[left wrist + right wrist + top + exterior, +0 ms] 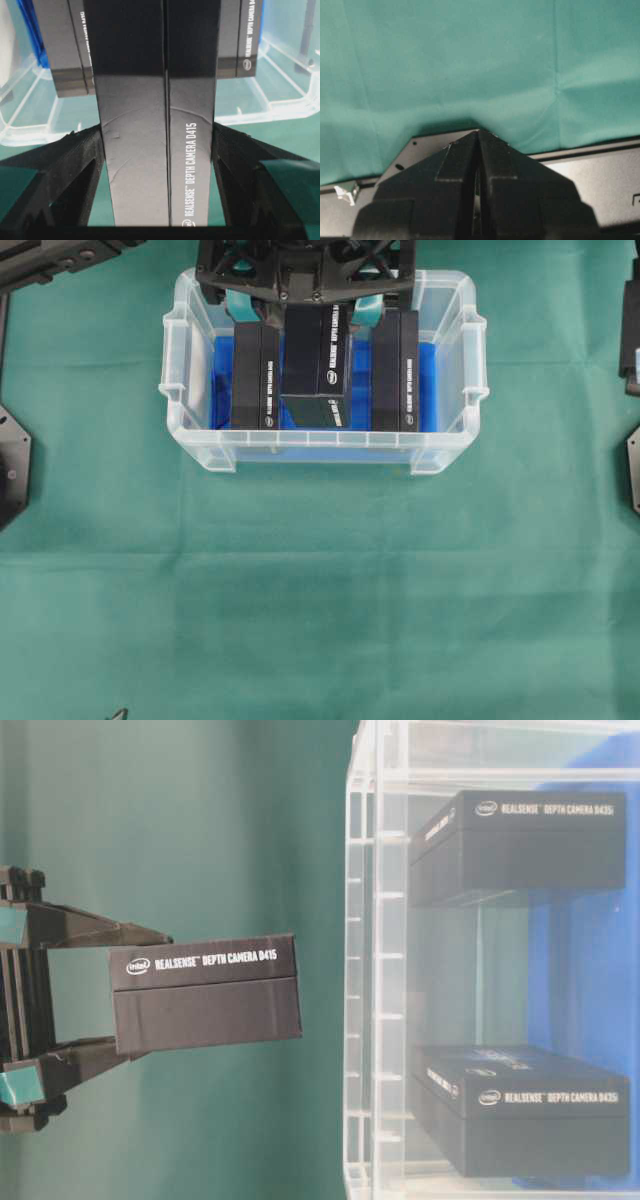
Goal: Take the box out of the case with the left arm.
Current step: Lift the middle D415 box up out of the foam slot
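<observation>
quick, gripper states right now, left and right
left gripper: shut on the black box, lifted clear above the case
right gripper: shut, holding nothing, parked over the green cloth

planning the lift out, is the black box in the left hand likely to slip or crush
The black box looks stiff: its edges stay straight between the left hand. Its glossy surface may be somewhat slippery. Probably light cardboard, since faint dents show on its face.

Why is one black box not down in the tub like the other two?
The left end effector is gripping that middle box, holding it above the clear case. Two boxes sit inside. Nothing looks spilled or broken.
</observation>
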